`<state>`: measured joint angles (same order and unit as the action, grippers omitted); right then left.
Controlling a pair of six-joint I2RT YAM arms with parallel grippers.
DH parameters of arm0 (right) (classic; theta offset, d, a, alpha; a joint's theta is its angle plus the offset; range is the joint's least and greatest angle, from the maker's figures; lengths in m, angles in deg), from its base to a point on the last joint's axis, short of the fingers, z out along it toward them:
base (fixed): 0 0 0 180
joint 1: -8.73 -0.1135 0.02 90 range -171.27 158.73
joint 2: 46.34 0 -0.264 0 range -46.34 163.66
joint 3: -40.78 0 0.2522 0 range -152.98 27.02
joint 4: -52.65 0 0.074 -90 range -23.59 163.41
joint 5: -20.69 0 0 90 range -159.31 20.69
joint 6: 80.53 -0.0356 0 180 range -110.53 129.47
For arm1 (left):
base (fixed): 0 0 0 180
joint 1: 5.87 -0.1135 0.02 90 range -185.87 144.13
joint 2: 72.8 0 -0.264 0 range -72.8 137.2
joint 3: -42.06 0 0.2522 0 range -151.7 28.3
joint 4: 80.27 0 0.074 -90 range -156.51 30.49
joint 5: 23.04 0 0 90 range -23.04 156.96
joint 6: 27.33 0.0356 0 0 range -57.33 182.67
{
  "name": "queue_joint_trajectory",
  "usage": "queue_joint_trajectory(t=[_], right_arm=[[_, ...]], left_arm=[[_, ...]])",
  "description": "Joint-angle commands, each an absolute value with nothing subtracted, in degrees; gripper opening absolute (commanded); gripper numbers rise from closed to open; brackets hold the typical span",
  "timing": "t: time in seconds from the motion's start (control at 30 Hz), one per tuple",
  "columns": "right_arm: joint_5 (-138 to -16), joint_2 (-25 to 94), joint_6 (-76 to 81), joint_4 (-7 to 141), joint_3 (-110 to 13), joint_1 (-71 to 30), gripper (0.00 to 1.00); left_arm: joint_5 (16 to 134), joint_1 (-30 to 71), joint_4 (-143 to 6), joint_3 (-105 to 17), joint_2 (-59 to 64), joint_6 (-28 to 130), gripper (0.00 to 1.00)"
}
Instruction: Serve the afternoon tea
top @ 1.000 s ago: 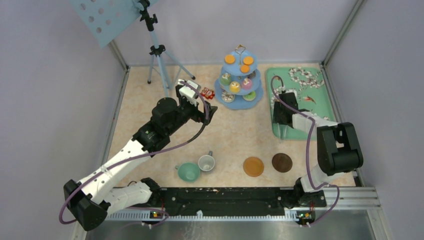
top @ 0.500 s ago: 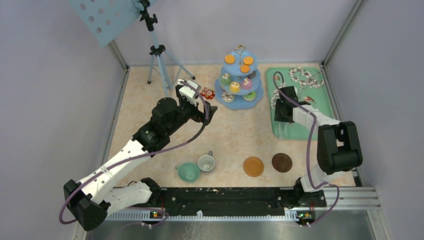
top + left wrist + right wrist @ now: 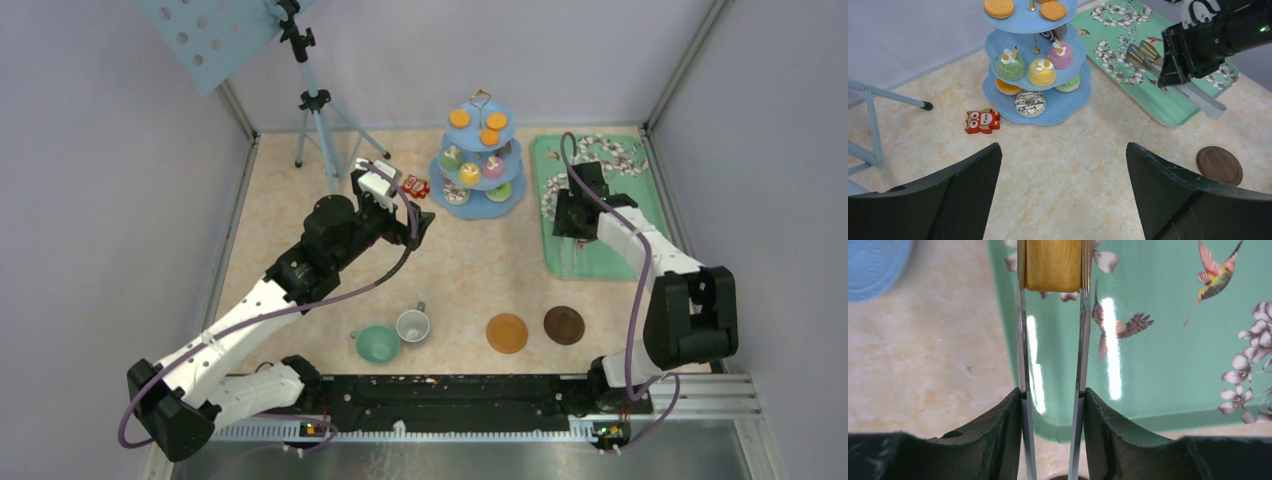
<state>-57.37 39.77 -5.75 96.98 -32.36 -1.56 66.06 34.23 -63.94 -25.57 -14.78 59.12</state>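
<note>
1. My right gripper [image 3: 1052, 405] was pinching the metal tongs [image 3: 1023, 340]. Both steel arms were squeezed between my fingers, just above the near rim of the green floral tray [image 3: 1168, 340].
2. My left gripper [image 3: 1063, 172] was spread wide and held nothing. It hung over bare table, short of the stand.
3. Nearest the bases, the teal cup [image 3: 377, 343] and the grey-white cup [image 3: 412, 325] stood touching or nearly so, directly on the table.
4. Just to their right lay the two round brown coasters, the lighter one [image 3: 507, 333] and the darker one [image 3: 564, 325], side by side with nothing on them.
5. Farther back stood the light-blue three-tier stand [image 3: 1063, 107]. It had orange biscuits [image 3: 999, 7] on the top tier, cupcakes [image 3: 1041, 72] on the middle and donuts [image 3: 1030, 103] on the bottom.
6. I saw no sweets on the tray, only the tongs over it.
7. I judged the stand loaded, or nearly so. What came next was to take the tongs to the stand and serve the sweets with them.
</note>
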Motion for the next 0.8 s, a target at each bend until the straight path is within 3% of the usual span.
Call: queue_joint_trajectory(t=[0.0, 0.47, 0.77], right_arm=[[-65.6, 33.0, -5.2, 95.5, -37.6, -0.8, 0.04], [-89.9, 30.6, -0.4, 97.6, -56.0, -3.4, 0.03], [-84.5, 39.3, 4.1, 101.8, -67.5, -11.6, 0.03]], left_arm=[[65.9, 33.9, -66.8, -25.4, -15.0, 58.5, 0.99], [64.3, 33.9, -66.8, -25.1, -15.6, 58.9, 0.99], [63.6, 33.9, -66.8, -25.1, -15.7, 59.0, 0.99]])
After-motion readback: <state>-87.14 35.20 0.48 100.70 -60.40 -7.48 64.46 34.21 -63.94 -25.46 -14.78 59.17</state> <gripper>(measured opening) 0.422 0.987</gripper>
